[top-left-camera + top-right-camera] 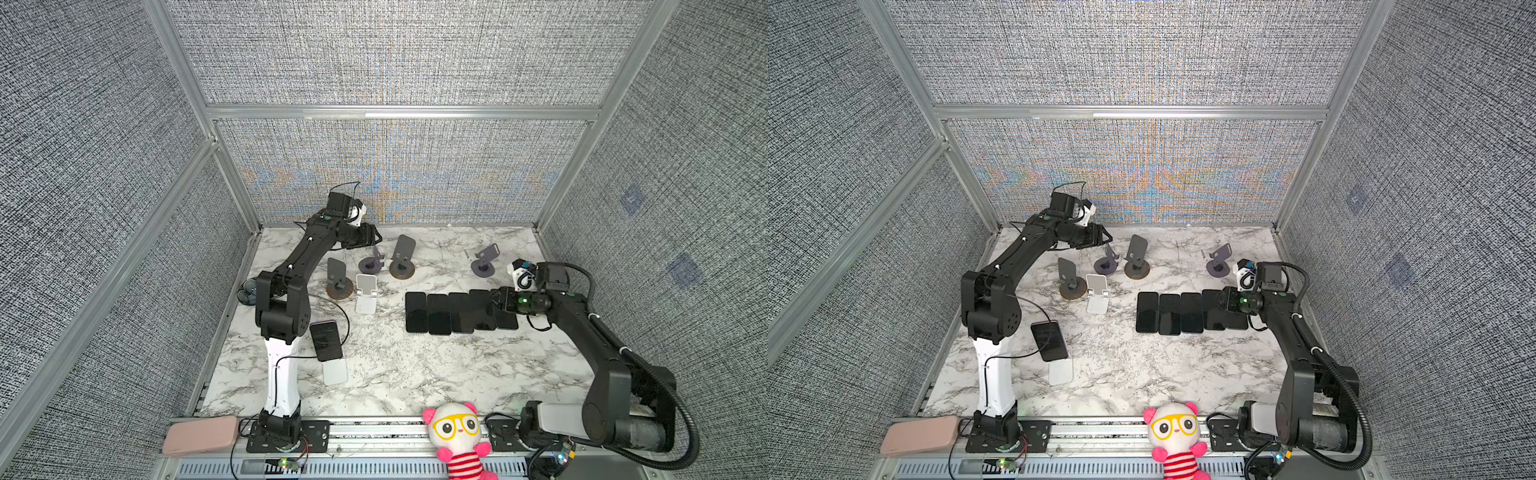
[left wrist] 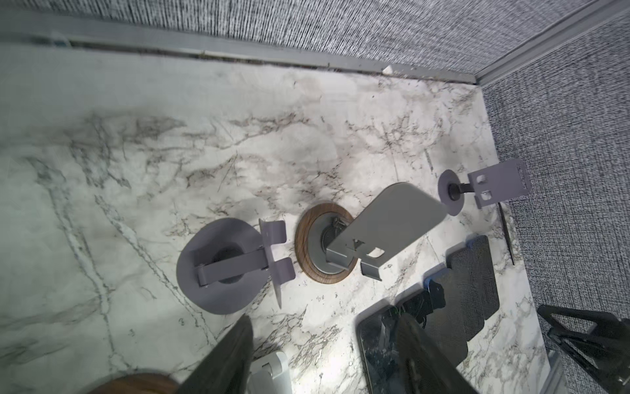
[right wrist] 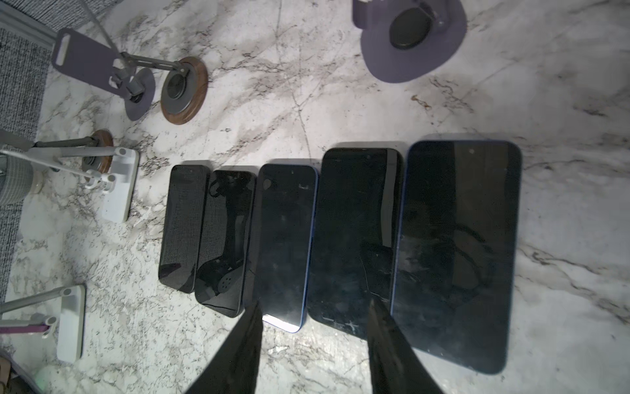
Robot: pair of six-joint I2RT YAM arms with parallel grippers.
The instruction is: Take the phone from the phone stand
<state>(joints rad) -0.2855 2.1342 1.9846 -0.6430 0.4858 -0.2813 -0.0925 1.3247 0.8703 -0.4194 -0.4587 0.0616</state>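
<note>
Six phones show in both top views; five lie flat and screen-up in a tight row (image 1: 438, 313) on the marble table (image 1: 415, 374), and the sixth, the phone (image 1: 326, 340) of the task, leans on its white phone stand (image 1: 336, 371), screen dark. That pair sits well apart from both sets of fingers, close beside the left arm's base rather than out by its tips.

The left gripper (image 1: 374, 237) hangs raised over the back of the table; in its wrist view the left fingers (image 2: 228, 358) stand wide apart with nothing held between them. Just beyond the tips sit a purple stand (image 2: 221, 269) and a wood-ringed stand (image 2: 322, 252), both empty and neither touched; a second white stand (image 1: 366, 295) lies under and behind the fingers.

The right gripper (image 1: 496, 297) is over the row of phones; its right fingers (image 3: 238, 351) are spread to a middling gap and grip nothing. One tip lies over the third phone's end and the other at the fourth's; neither touches glass.
</note>
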